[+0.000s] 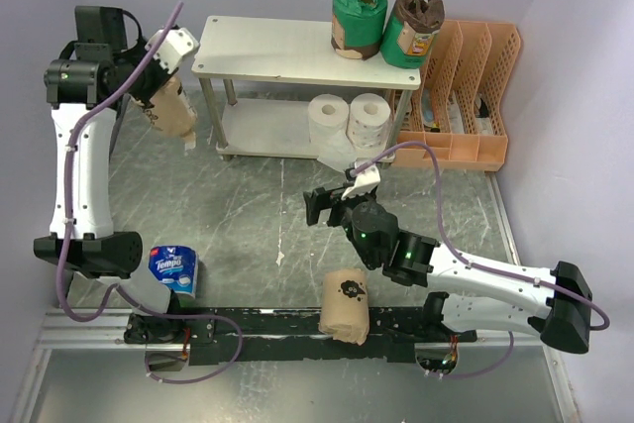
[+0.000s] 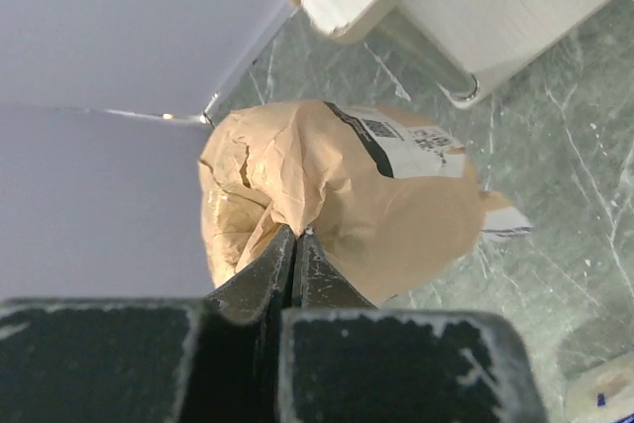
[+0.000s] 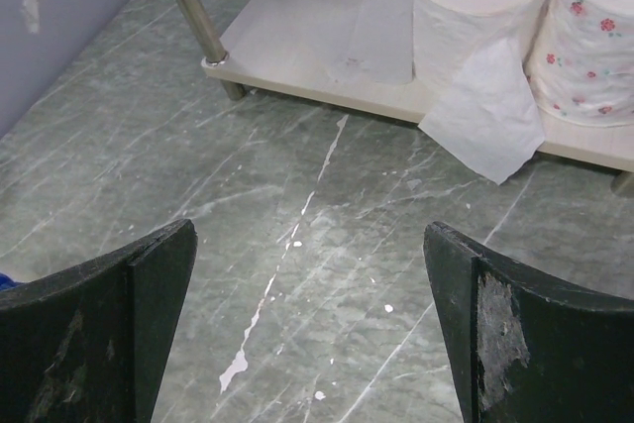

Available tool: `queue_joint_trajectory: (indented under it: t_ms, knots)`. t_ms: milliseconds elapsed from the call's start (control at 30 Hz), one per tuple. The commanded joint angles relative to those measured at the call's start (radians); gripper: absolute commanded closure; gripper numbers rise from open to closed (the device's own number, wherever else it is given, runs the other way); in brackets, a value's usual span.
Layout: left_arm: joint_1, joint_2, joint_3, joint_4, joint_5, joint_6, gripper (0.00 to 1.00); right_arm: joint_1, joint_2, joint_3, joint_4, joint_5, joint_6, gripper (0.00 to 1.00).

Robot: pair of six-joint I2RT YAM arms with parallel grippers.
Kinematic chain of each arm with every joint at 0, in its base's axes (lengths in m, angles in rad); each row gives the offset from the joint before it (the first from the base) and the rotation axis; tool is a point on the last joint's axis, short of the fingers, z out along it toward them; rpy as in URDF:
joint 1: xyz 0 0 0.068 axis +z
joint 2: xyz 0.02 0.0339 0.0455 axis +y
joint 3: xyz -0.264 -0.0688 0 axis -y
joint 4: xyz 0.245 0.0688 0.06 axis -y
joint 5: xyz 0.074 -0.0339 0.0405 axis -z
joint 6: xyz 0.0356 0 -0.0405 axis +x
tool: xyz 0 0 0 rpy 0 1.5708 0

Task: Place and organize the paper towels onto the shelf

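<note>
Fingers [image 2: 260, 274] of the left gripper [image 2: 295, 242] pinch tight the crumpled top of the tan paper bag, just left of the shelf [image 1: 277, 47]; right gripper [image 3: 309, 235] spreads wide, empty, above the veined green table [image 3: 198, 195]; pale lilac walls [image 2: 99, 47].

Tan paper bags, green-and-brown bags [image 1: 359, 13], plain white roll [image 3: 475, 7], pink-flowered white roll [image 3: 594, 47], blue Tempo pack, grey-green veined table [image 3: 297, 146].

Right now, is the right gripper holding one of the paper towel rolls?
No, the right gripper stands wide open and holds nothing.
</note>
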Motion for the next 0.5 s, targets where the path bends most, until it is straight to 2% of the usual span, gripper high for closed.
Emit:
queue_joint_trajectory:
  t_ms: [0,233,367,467]
  knots:
    - [-0.061,-0.016,0.030,0.129,-0.080,0.021,0.93,-0.010,-0.016,0.022,-0.013,0.038,0.000,0.02]
    - [-0.121,-0.122,-0.072,0.445,-0.180,0.014,0.93,-0.023,-0.030,0.008,-0.032,0.038,-0.007,0.02]
    - [-0.130,-0.091,-0.005,0.507,-0.219,0.028,0.93,-0.035,-0.029,0.008,-0.050,0.031,0.000,0.02]
    - [-0.151,-0.100,-0.049,0.610,-0.264,0.066,0.93,-0.044,-0.038,-0.002,-0.044,0.021,-0.002,0.02]
